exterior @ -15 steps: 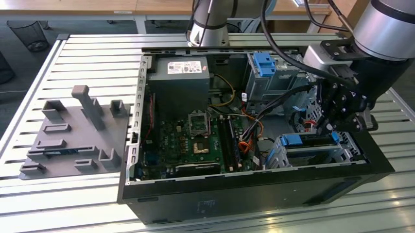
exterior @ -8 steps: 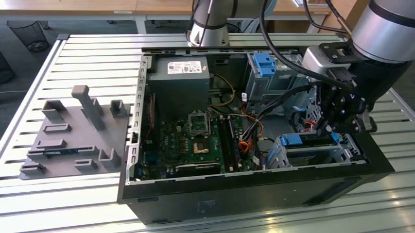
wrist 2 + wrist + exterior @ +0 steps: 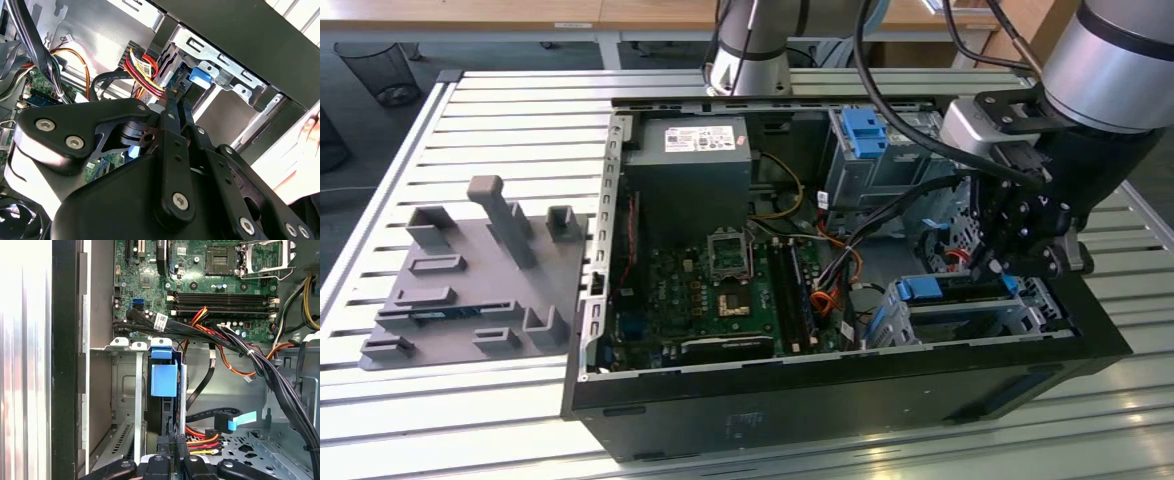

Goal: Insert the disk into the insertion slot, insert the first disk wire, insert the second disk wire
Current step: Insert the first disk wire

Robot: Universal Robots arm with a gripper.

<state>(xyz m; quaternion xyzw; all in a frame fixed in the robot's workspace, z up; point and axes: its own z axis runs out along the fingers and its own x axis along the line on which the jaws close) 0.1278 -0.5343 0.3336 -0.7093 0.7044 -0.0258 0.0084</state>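
Disk sits in insertion slot, fingers closed against its end.

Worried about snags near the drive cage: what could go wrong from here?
1. The red, yellow and black wires lie right beside the gripper, so a move there might snag or pinch them.
2. The disk sits in the insertion slot just ahead of the gripper; an off-line push could wedge its blue carrier against the cage wall.
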